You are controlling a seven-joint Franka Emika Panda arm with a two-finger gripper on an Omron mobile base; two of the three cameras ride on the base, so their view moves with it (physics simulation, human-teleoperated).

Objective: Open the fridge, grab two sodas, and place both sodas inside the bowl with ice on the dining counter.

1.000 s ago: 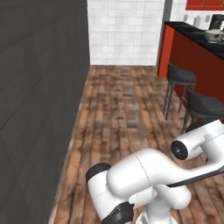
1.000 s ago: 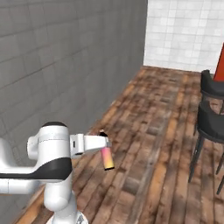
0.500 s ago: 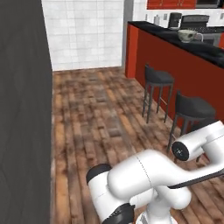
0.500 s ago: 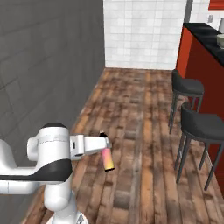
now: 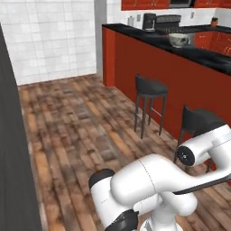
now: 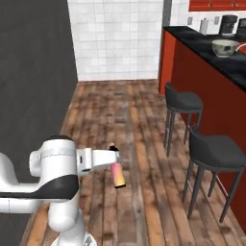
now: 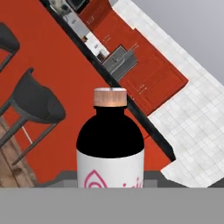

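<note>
The whole scene is sweeping sideways across both base views compared with a second ago: the base is turning away from the dark grey wall and the long black marble surface (image 6: 217, 60) with its plain red front panel is coming into fuller view, so the camera is moving and not the furniture. The arm is keeping its tucked carrying pose throughout.

The tool (image 6: 114, 154) is holding a small slim soda bottle (image 6: 118, 175) with a copper-coloured cap and a pink-to-orange body, its jaws closed around the upper body below the shoulder so that the bottle is hanging below it over the wooden plank floor (image 6: 125, 115). In the hand view the same bottle is showing as a black shoulder with a white label and a copper-coloured cap.

The deep round pale greenish-white bowl (image 6: 225, 47) is sitting on the black surface near its far end, close to the front edge, well apart from the bottle. Two black stools (image 6: 182, 101) are standing along the red front panel between the robot and the bowl.

As a judgement, the fridge step and one pick look done, and this soda is being carried toward the surface. Still left: closing the gap, lowering this bottle into the bowl, and bringing a second soda. Whether the bowl already holds one I cannot tell.
</note>
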